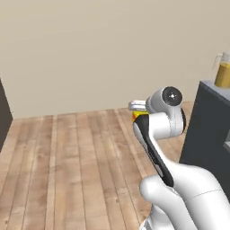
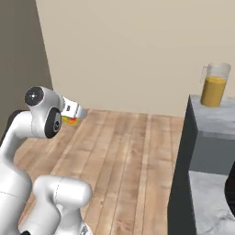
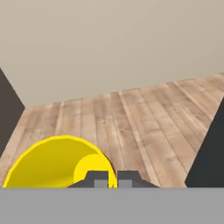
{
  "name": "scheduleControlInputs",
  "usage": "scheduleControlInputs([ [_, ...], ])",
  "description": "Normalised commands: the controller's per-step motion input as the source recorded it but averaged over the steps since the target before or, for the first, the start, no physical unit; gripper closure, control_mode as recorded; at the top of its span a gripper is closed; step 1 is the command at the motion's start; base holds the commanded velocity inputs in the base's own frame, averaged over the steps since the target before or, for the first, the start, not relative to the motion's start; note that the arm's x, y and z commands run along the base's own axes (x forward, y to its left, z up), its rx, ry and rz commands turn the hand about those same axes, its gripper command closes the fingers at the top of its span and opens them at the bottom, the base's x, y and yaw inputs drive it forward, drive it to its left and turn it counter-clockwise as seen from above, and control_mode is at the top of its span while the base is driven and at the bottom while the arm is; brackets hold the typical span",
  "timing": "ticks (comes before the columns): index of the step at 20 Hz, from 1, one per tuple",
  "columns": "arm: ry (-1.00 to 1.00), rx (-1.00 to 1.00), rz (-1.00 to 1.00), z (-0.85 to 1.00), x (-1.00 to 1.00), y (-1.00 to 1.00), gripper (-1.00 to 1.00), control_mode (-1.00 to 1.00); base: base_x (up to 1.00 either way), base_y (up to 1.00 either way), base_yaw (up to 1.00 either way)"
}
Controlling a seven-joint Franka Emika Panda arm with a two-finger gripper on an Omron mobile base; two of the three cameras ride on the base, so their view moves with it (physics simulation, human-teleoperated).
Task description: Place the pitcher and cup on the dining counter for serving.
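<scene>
Yellow cup (image 3: 57, 162): lying open-mouthed toward the hand camera, its rim passing between the two dark tips of the claw (image 3: 113, 180), which is pinching the cup's wall. Same cup (image 2: 69, 120) peeking out as a yellow sliver beside the white arm, high above the wooden floor (image 2: 124, 151). Clear pitcher (image 2: 214, 85) of orange liquid: standing upright on the marble top of the dining worktop (image 2: 215, 120), at its far end, well apart from the cup. Beige wall (image 1: 103, 49) running behind.

no readable text, no labels, no brands, no numbers or signs on anything in view
</scene>
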Motion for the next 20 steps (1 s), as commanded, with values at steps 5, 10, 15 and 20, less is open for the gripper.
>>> scheduleControlInputs([
  [5, 0.0, 0.0, 0.0, 0.0, 0.0, 0.0, 1.0, 1.0, 1.0, 0.0, -0.33],
  [10, 0.0, 0.0, 0.0, 0.0, 0.0, 0.0, 1.0, 1.0, 1.0, 0.0, -0.32],
  [15, 0.0, 0.0, 0.0, 0.0, 0.0, 0.0, 1.0, 1.0, 1.0, 0.01, -0.48],
  [20, 0.0, 0.0, 0.0, 0.0, 0.0, 0.0, 1.0, 1.0, 0.99, 0.08, -0.54],
])
